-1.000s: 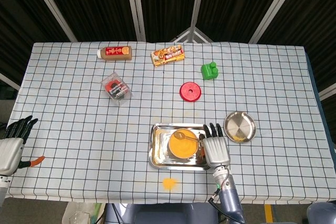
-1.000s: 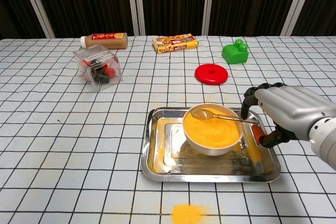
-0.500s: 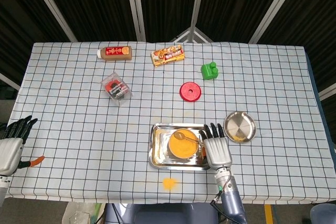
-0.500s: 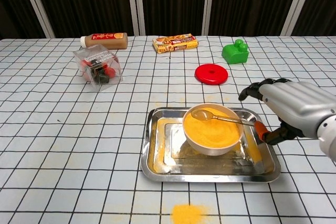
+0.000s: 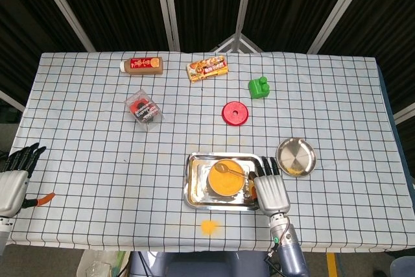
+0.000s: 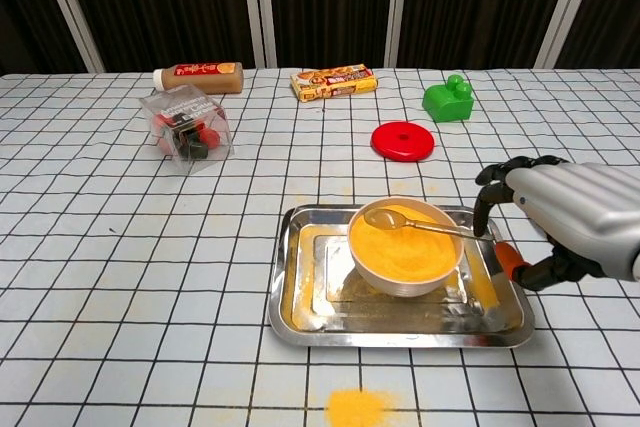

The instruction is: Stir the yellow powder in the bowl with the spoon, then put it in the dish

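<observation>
Spoon lying across bowl of yellow powder, inside tray — right hand hovering beside handle, fingers curled, holding nothing. Risk: clumsy grab tipping bowl, spilling powder.

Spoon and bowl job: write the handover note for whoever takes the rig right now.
Right hand: holds nothing, fingers curled, beside the tray's right edge near the spoon handle.
Left hand: holds nothing, at the table's left edge, far from the work.
Spoon: lies across the bowl, its scoop on the yellow powder.
Bowl sits in the steel tray. Round dish stands right of the tray with a little powder in it.
Some powder is spilled in front of the tray.
Whether stirring is finished cannot be told.
Still to do: grip the spoon, move it to the dish.
</observation>
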